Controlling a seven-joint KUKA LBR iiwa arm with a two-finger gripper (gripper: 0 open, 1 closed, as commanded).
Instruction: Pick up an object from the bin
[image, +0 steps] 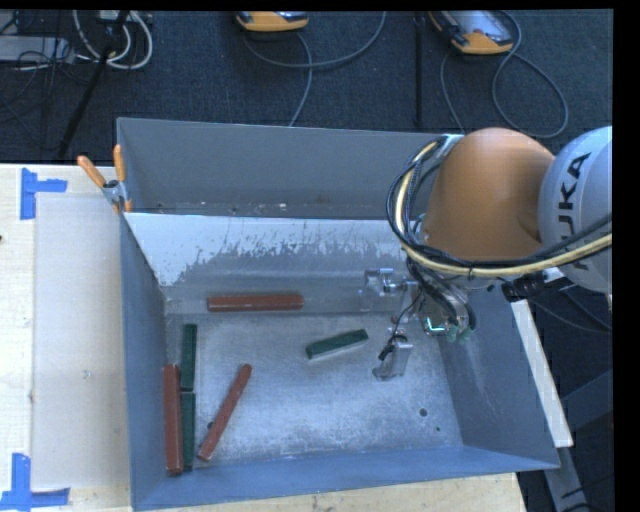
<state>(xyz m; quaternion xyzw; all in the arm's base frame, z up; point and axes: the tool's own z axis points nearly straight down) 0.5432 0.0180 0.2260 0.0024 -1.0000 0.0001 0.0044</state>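
Orange wrist cover (485, 195), ringed by yellow and black cables (408, 225), sits highest over the right part of the grey bin (250, 170). Below it the gripper (392, 360) hangs low over the bin floor, right of centre; whether it is wide or narrow cannot be told, and nothing is seen held. The short green stick (337, 344) lies flat mid-floor, slightly tilted, just left of the gripper, with bare floor between them. It is well apart from the other sticks. A red-brown stick (255, 301) lies near the back wall. At the left wall two dark green sticks, end to end, and a red stick (173, 420) lie side by side. A slanted red-brown stick (225, 412) lies just beside them. Count: three red-brown sticks, three green sticks.
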